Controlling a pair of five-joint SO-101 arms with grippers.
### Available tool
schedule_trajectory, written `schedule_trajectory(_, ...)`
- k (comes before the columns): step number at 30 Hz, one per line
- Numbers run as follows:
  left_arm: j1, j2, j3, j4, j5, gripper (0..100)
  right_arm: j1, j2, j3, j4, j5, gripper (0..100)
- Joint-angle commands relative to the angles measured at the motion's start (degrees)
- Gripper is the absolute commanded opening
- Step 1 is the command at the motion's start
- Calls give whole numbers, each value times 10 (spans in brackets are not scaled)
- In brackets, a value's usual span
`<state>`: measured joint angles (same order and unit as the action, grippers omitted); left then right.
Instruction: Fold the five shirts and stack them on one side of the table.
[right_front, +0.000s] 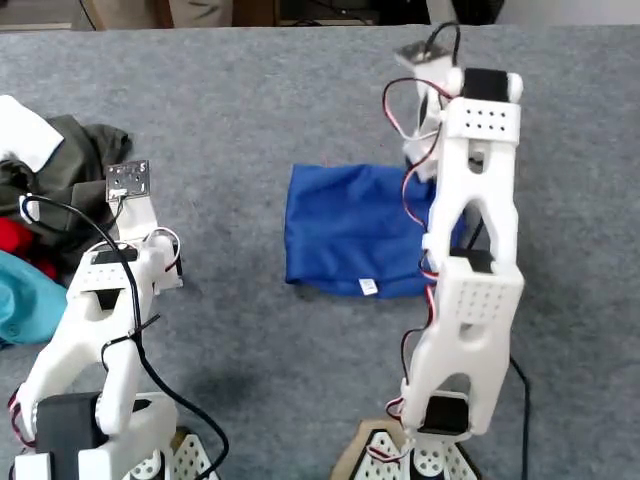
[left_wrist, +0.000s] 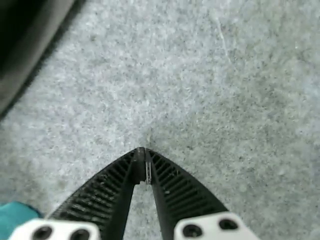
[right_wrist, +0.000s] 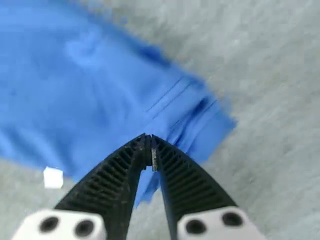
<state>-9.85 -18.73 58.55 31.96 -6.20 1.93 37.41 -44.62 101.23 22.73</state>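
Blue shirt (right_front: 350, 235) folded beneath right gripper (right_wrist: 149, 150), left gripper (left_wrist: 141, 165) over table (left_wrist: 210, 75), both jaws closed

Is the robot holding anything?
Nothing seen: left gripper shut over the table; right gripper shut above the blue shirt, no cloth in its jaws.

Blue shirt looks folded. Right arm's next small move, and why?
Probably open the right gripper and lower it onto an edge of the blue shirt: the jaws are shut and empty above it, and it lies folded mid-table, not yet at a side.
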Motion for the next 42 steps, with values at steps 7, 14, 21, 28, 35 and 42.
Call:
schedule_trajectory(7,-4,-15,-4,-7,-2,19,-24,-146,195,-115,-7,5)
schedule_trajectory(14,-4,-15,-4,-7,-2,19,6,-36,200,-349,-17,5)
schedule_trajectory(21,-4,-15,-5,-7,-2,19,13,70,95,-320,-16,5)
schedule_trajectory(28,-4,-15,-4,-7,-2,19,22,43,-87,-118,-19,5)
schedule_trajectory(35,38,-21,-6,0,-2,19,63,-24,-239,12,-11,5)
schedule_trajectory(42,186,-15,-160,130,44,19,80,-225,70,8,-4,5)
